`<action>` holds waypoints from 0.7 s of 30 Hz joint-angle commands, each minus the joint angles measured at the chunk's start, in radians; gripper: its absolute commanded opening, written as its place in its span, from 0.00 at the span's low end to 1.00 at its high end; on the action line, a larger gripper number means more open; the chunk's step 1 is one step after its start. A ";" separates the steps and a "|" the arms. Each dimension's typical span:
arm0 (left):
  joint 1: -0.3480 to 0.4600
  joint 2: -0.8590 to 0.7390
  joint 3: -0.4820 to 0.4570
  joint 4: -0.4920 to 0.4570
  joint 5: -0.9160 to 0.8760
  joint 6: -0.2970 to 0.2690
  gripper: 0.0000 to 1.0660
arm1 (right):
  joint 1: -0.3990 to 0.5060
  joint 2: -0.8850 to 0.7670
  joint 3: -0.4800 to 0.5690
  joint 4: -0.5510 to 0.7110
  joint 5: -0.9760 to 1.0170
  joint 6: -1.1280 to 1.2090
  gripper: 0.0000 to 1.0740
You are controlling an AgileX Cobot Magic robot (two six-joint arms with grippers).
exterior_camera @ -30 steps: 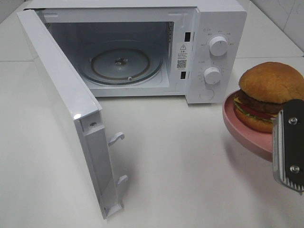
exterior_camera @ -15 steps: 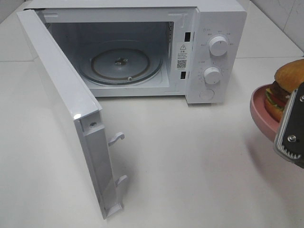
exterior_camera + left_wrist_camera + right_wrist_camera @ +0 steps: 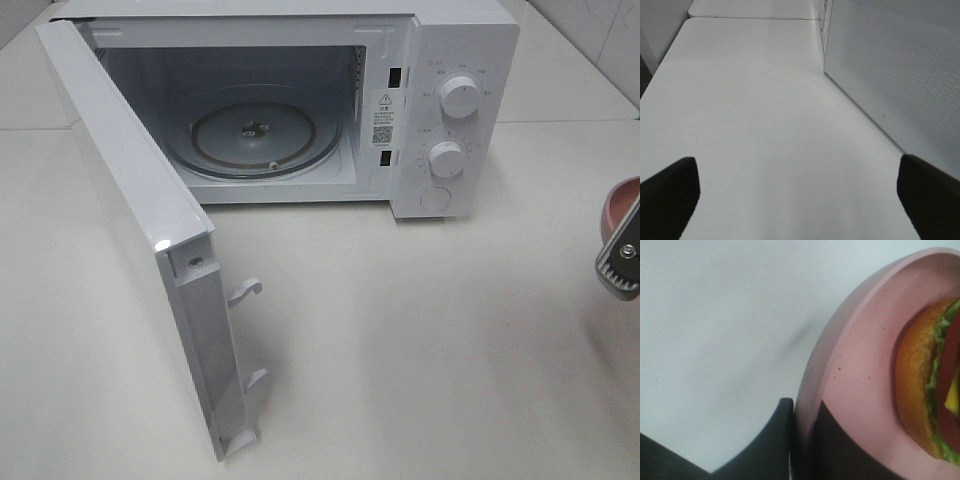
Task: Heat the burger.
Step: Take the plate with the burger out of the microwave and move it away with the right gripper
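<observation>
The burger [image 3: 922, 390] lies on a pink plate [image 3: 860, 365] in the right wrist view, showing a golden bun, lettuce and tomato. My right gripper [image 3: 802, 447] is shut on the plate's rim, one dark finger under it and one on top. From the high camera only a sliver of the plate [image 3: 625, 200] and the gripper [image 3: 622, 258] show at the far right edge; the burger is outside that view. My left gripper [image 3: 800, 200] is open above bare table, with nothing between its fingers.
The white microwave [image 3: 450, 60] stands at the back with its door [image 3: 140, 230] swung wide open to the left. Its glass turntable [image 3: 255, 135] holds nothing. The door's mesh face [image 3: 890, 75] is beside my left gripper. White table [image 3: 400, 350] spreads in front.
My right gripper has carried the plate and burger to the right, almost out of the high view. The left arm and the microwave have not moved.
</observation>
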 commanded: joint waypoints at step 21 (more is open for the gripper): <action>0.003 -0.012 0.002 -0.008 -0.012 -0.004 0.94 | -0.055 0.335 -0.011 -0.162 -0.014 0.506 0.01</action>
